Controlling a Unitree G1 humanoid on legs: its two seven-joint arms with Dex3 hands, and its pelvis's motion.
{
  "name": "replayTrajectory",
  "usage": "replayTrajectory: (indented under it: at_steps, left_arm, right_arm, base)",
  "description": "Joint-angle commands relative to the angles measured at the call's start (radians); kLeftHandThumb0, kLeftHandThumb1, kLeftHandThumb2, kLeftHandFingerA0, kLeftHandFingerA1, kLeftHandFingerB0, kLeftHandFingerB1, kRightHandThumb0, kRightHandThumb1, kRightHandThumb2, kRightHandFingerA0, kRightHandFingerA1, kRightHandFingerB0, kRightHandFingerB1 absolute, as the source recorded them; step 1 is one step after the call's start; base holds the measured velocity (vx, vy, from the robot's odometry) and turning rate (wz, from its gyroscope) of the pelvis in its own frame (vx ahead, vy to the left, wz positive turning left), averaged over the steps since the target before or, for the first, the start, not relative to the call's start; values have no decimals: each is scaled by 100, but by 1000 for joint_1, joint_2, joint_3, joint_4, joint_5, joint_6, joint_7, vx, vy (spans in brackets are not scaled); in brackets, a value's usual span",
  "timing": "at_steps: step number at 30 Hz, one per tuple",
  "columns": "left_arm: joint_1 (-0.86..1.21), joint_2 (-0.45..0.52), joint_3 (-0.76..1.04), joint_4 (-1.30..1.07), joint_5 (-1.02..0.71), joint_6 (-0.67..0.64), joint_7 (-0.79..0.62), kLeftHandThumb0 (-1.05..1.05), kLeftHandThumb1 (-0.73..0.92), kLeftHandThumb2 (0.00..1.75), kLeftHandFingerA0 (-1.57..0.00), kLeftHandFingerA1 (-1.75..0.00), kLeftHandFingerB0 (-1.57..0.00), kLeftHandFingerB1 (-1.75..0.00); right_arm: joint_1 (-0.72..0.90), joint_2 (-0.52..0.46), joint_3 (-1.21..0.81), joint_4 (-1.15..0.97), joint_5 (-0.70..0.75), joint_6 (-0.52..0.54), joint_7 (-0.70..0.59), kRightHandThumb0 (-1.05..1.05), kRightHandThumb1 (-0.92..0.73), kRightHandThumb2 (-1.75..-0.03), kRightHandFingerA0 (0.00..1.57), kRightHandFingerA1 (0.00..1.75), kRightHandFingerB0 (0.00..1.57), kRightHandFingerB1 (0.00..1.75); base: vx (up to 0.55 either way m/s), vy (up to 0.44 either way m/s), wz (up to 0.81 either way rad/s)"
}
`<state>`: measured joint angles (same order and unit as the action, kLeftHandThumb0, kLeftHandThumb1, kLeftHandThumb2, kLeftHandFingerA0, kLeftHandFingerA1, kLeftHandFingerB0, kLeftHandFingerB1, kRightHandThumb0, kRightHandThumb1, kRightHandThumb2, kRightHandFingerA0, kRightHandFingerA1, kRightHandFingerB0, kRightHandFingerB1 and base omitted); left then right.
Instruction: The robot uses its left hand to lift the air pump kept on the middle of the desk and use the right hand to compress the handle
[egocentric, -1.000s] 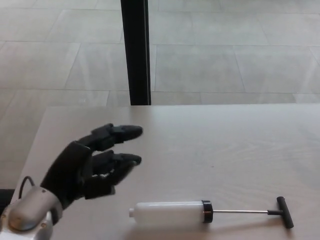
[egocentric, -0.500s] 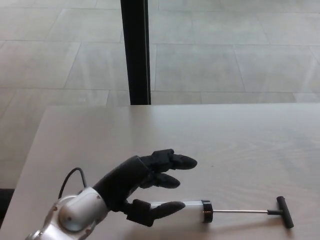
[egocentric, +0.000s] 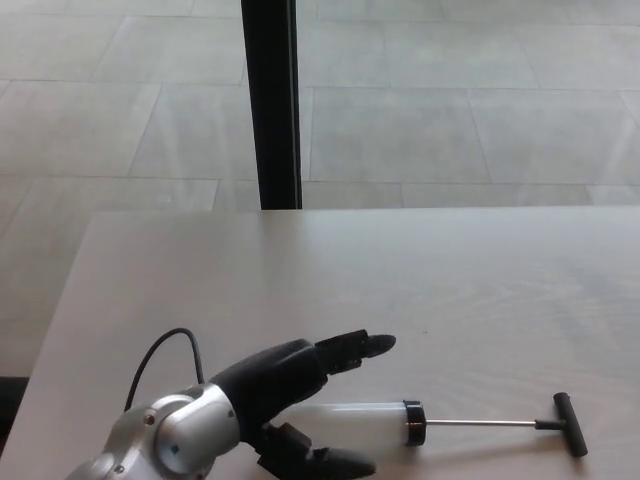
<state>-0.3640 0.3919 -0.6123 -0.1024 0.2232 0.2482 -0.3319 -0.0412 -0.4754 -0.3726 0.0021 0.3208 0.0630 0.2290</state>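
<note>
Left hand straddles the pump barrel on the worktop, fingers spread, nothing gripped, set to clamp it.

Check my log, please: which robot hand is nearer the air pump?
Left. The left hand straddles the air pump at its white barrel, fingers apart. The right hand is out of view.

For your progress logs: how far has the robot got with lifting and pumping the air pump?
Done: the left hand is at the pump, fingers open around its white barrel. In hand: positioning the open hand. Left: closing the grasp, lifting it off the desk, then pressing the extended handle; no right hand shows.
</note>
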Motion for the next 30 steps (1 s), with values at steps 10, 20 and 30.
replayTrajectory:
  at_steps: [10,20,30]
  left_arm:
    - [-37,124,-295,18,747,101,107,-85,66,61,-21,-55,-22,-36]
    - [-18,32,-271,94,718,100,335,-62,66,60,-58,-77,-55,-50]
    - [-1,-43,-288,163,760,105,458,-59,70,61,-66,-80,-65,-56]
  right_arm:
    - [-31,49,-1,-7,23,10,-16,-79,-87,-66,44,50,52,37]
    - [-40,63,3,-11,15,10,-33,-79,-87,-66,45,50,55,38]
    - [-34,80,14,-41,7,23,-36,-76,-87,-66,44,47,57,40]
  base:
    - [0,0,0]
    - [0,0,0]
    - [0,0,0]
